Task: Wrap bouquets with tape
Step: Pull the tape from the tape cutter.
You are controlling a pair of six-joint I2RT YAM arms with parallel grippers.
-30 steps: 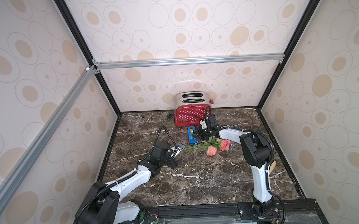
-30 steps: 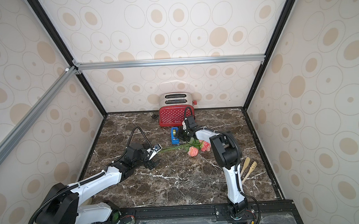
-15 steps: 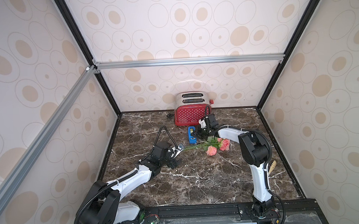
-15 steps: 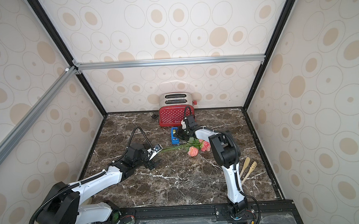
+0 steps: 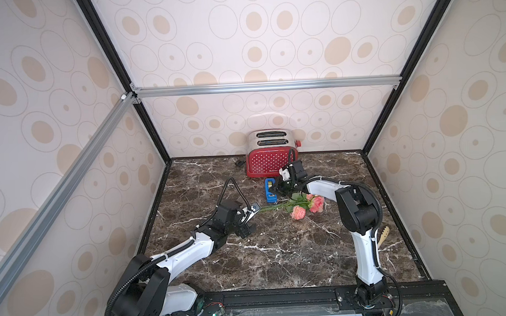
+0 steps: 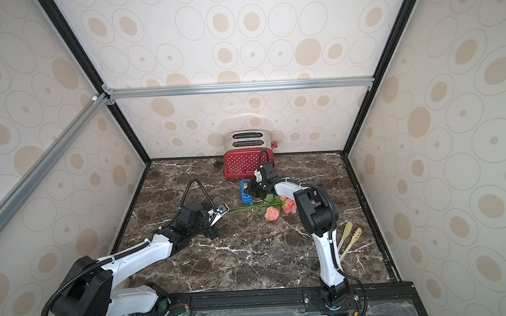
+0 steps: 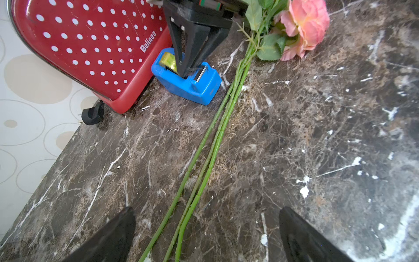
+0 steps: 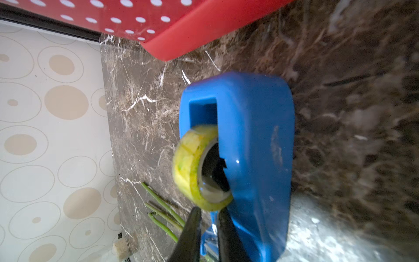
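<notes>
The bouquets (image 5: 299, 205) (image 6: 273, 206) lie flat on the marble as one bunch, pink blooms to the right. Their green stems (image 7: 217, 136) run left, and the ends pass between the fingers of my left gripper (image 7: 206, 212) (image 5: 251, 219) (image 6: 218, 220). That gripper stands wide open, touching nothing. The tape (image 8: 190, 163) (image 7: 167, 59) is a yellowish roll in a blue dispenser (image 5: 270, 190) (image 6: 245, 191) before the toaster. My right gripper (image 8: 208, 212) (image 7: 184, 72) points down onto the dispenser between roll and cutter. A slim gap shows between its jaws. Whether it pinches the tape strip does not show.
A red polka-dot toaster (image 5: 271, 161) (image 6: 247, 163) stands against the back wall just behind the dispenser, its black plug (image 7: 93, 113) lying to its left. Two wooden utensils (image 6: 349, 239) lie near the right wall. Patterned walls close three sides.
My right gripper's jaws have narrowed at the dispenser. The left arm and the flowers have stayed in place.
</notes>
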